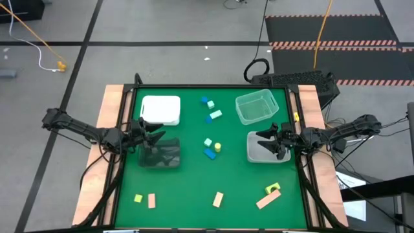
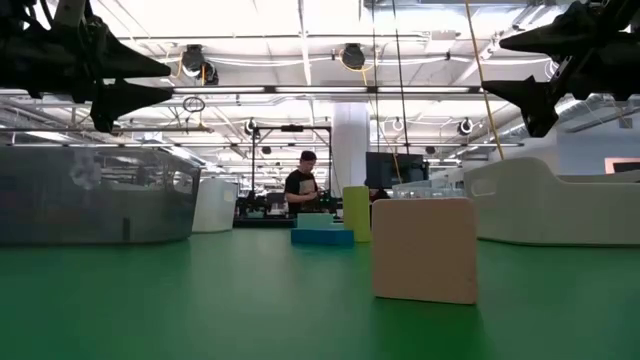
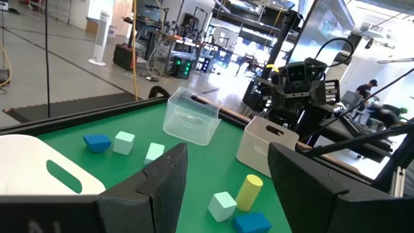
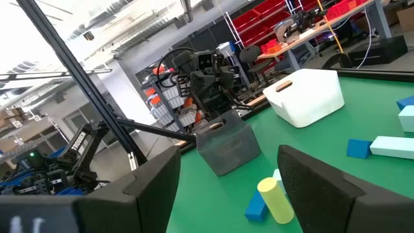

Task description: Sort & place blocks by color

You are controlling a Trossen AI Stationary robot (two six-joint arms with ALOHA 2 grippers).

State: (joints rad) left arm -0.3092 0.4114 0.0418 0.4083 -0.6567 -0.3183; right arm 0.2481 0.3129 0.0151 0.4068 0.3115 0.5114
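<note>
Blocks lie scattered on the green table. Mid-table are a blue block (image 1: 210,153), a pale teal cube (image 1: 207,142) and a yellow cylinder (image 1: 217,147); farther back are a blue block (image 1: 205,101) and a pale teal bar (image 1: 215,115). Near the front edge lie a yellow-green cube (image 1: 138,198), tan blocks (image 1: 152,201) (image 1: 218,199), a yellow-green block (image 1: 273,189) and a tan bar (image 1: 268,200). My left gripper (image 1: 155,136) (image 3: 228,155) hangs open above the dark grey tray (image 1: 162,155). My right gripper (image 1: 265,142) (image 4: 229,158) hangs open above the light grey tray (image 1: 253,154).
A white tray (image 1: 160,110) sits at the far left and a clear tray (image 1: 257,107) at the far right. Open green surface lies between the mid-table blocks and the front row. In the low view a tan block (image 2: 423,248) stands close to the camera. A person (image 2: 303,185) is in the room beyond.
</note>
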